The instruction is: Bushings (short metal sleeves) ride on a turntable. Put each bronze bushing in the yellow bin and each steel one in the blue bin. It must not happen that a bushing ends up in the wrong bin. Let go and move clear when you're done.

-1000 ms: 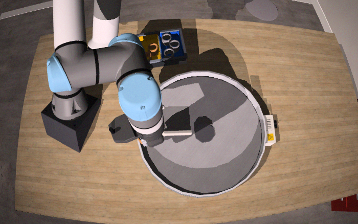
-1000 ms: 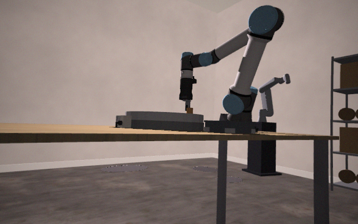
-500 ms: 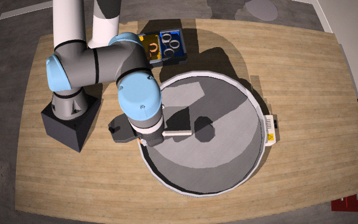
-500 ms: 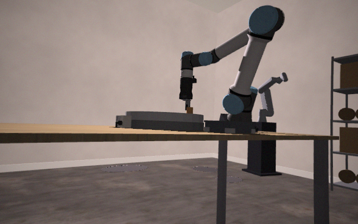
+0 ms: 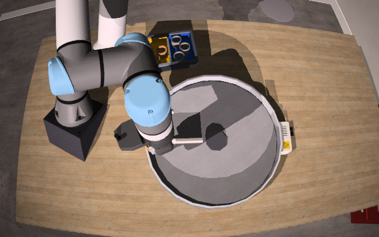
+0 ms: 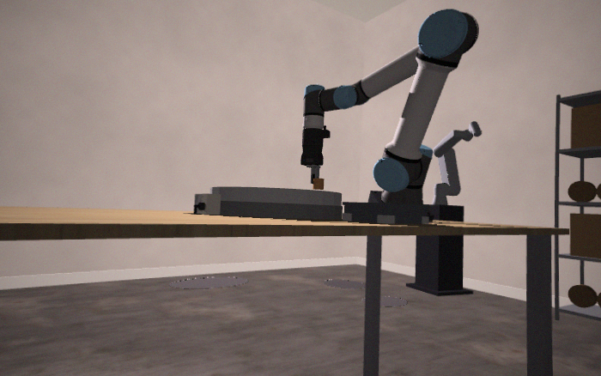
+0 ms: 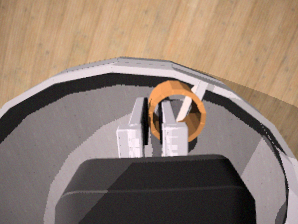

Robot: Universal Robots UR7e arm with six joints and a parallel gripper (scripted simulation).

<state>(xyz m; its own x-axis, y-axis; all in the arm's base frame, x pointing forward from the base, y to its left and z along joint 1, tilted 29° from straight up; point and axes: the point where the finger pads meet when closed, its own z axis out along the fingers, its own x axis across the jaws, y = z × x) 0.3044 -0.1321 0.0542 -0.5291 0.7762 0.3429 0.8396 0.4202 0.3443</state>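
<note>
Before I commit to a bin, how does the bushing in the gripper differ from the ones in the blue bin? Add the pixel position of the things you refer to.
The held bushing [image 6: 319, 183] [image 7: 201, 119] is orange-bronze; the blue-bin bushings [image 5: 174, 55] are silvery grey. It is gripped above the turntable [image 5: 237, 156] [image 6: 275, 195] [image 7: 30, 145]; they rest in the bin. All are ring-shaped.
</note>
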